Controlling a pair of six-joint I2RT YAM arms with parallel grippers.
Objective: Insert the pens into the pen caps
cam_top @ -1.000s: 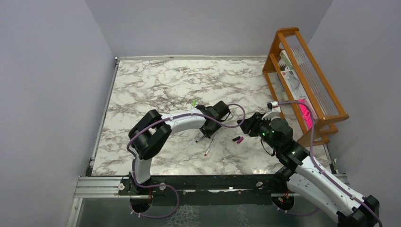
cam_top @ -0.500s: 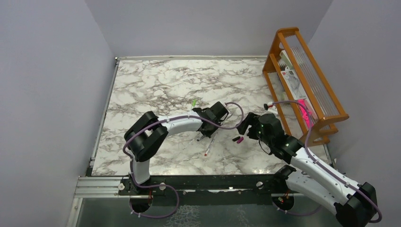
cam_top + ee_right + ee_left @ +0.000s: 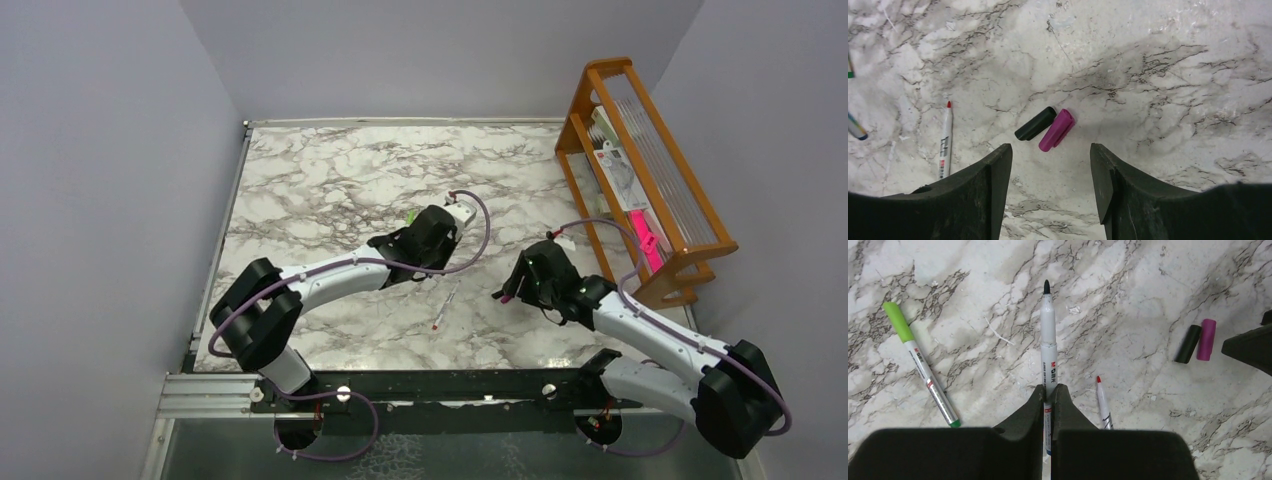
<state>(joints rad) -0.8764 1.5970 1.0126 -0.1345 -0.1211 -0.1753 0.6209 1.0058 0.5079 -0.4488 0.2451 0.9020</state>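
Jaws of the left gripper (image 3: 1048,389) clamp the black-tipped pen (image 3: 1048,335) near its tail, tip forward, lifted off the surface (image 3: 330,170). Jaws of the right gripper (image 3: 1050,147) hang open over the black cap (image 3: 1035,124) and magenta cap (image 3: 1056,130), which lie touching. Taking the black one alone likely needs a careful, centred pinch. A second ago the pen lay beside the red-tipped pen (image 3: 945,140), and the right arm stood higher.

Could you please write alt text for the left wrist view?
The left gripper is shut on a black-tipped pen pointing away over a marble table. A green-capped pen lies to its left, a red-tipped pen just right, and a black cap and a magenta cap lie side by side farther right.
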